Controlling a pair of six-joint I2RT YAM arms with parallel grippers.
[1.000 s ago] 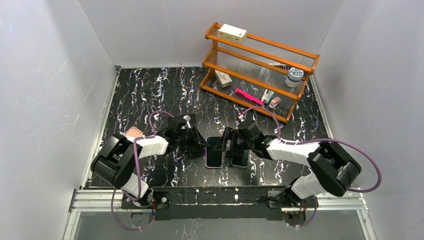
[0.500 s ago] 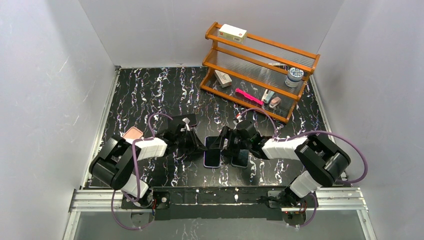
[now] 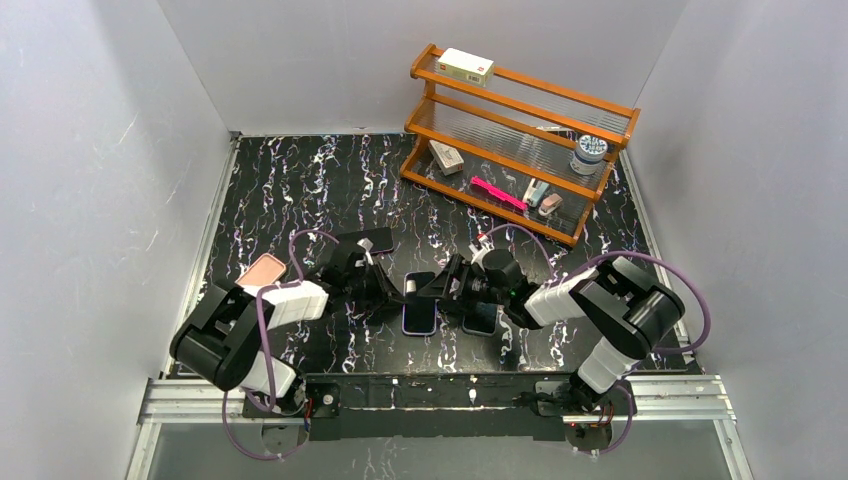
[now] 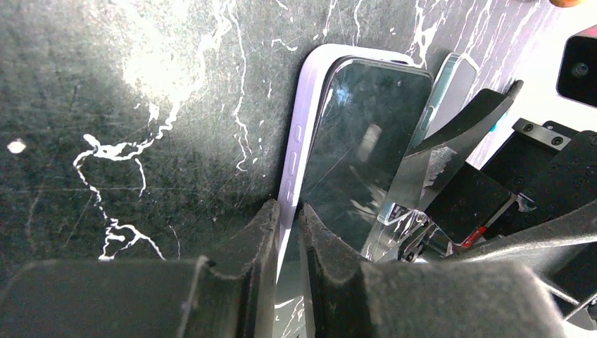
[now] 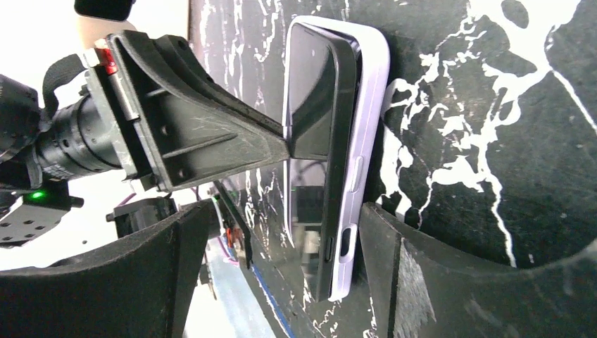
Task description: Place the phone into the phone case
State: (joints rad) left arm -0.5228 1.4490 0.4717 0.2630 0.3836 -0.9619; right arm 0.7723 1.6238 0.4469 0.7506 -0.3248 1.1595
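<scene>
Phone (image 4: 362, 127), dark and screen-up, at 6 o'clock on the marbled table (image 3: 280, 190), lying in the lavender phone case (image 4: 303, 120) but not fully seated, standing proud of the case wall along one long side. Left gripper (image 4: 288, 211) at the case's 9 o'clock, fingers clenched on its side wall. Right gripper (image 5: 285, 208) at 3 o'clock, fingers released and spread either side of the case's end, one tip seemingly against the phone's far edge. Seating judged part done. Keep the left pinch firm to anchor the case. Press the proud edge straight down, not sideways. Work along from one corner to snap the lip over without levering the phone out.
</scene>
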